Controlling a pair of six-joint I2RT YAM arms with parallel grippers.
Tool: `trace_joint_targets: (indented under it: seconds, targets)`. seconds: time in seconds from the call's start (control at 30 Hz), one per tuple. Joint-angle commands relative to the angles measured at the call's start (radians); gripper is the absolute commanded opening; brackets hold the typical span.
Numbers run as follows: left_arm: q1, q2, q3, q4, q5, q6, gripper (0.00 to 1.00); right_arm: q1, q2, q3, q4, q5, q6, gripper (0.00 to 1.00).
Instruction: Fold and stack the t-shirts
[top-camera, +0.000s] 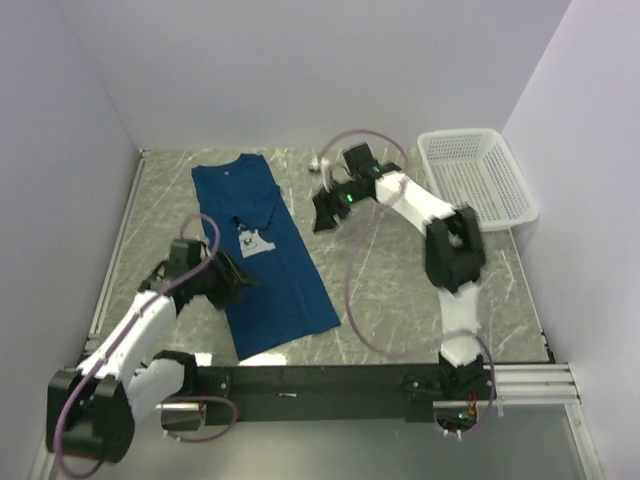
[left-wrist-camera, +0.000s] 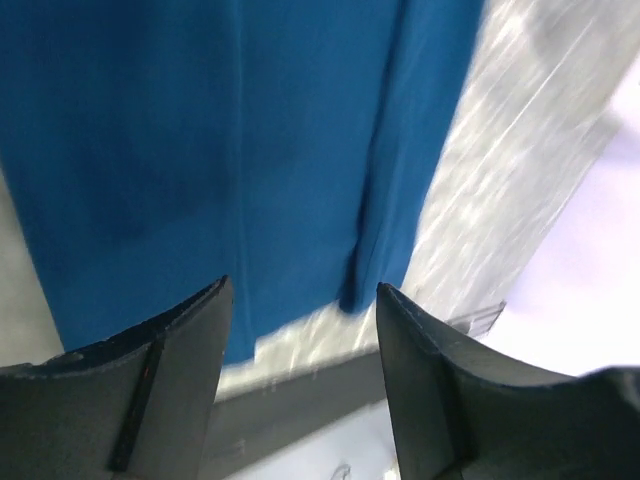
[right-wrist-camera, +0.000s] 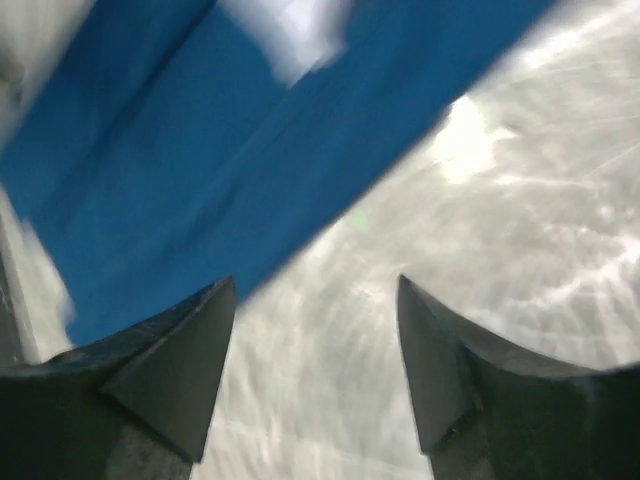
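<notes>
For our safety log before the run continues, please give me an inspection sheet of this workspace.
Surface: grey marbled table, no spills seen.
Job's things: one blue t-shirt, folded into a long strip, flat on the table.
Clutter: white basket, far right corner, looks empty.
Grippers: left gripper open over the t-shirt's edge; right gripper open over bare table; both empty.
Cables: left cable and right cable hang in loose loops.
Surroundings: plain walls on three sides.

Top camera overhead, far; wrist cameras close, both seeing t-shirt (left-wrist-camera: 200, 150).
</notes>
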Motion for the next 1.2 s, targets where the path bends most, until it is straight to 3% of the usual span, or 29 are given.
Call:
trace_joint_targets:
  seconds: [0.0, 0.1, 0.2, 0.3, 0.43, 0.63, 0.73, 0.83, 0.93, 1.03, 1.17]
  targets:
    - [-0.118, -0.136, -0.063, -0.113, -0.100, -0.200, 0.64, 0.094, -0.492, -0.461, -0.204, 0.063, -0.788, 0.74]
    - [-0.198, -0.312, -0.097, -0.211, -0.115, -0.299, 0.65, 0.130, -0.775, -0.859, -0.064, 0.089, -1.063, 0.86]
    - [-0.244, -0.473, -0.143, -0.286, -0.092, -0.400, 0.67, 0.243, -0.919, -1.031, 0.033, 0.109, -1.017, 0.87]
    - [-0.273, -0.570, -0.197, -0.349, -0.084, -0.481, 0.68, 0.346, -0.951, -1.071, 0.085, 0.089, -0.890, 0.87]
    - [-0.278, -0.581, -0.186, -0.411, -0.130, -0.483, 0.64, 0.383, -0.892, -1.016, 0.111, 0.129, -0.838, 0.82]
    - [-0.280, -0.360, -0.045, -0.331, -0.253, -0.278, 0.64, 0.384, -0.790, -0.978, 0.189, 0.172, -0.872, 0.79]
    - [-0.280, -0.313, 0.111, -0.362, -0.386, -0.193, 0.68, 0.275, -0.671, -0.852, 0.298, 0.134, -0.538, 0.75]
    - [-0.278, -0.320, 0.223, -0.354, -0.494, -0.153, 0.79, 0.108, -0.484, -0.636, 0.350, 0.123, 0.010, 0.69]
    - [-0.278, -0.331, 0.259, -0.316, -0.508, -0.139, 0.82, 0.017, -0.314, -0.470, 0.384, 0.141, 0.263, 0.70]
    - [-0.278, -0.346, 0.236, -0.307, -0.511, -0.153, 0.83, 0.004, -0.139, -0.304, 0.363, 0.163, 0.585, 0.72]
    - [-0.277, -0.395, 0.156, -0.274, -0.471, -0.191, 0.83, 0.010, 0.060, -0.153, 0.400, 0.164, 0.785, 0.73]
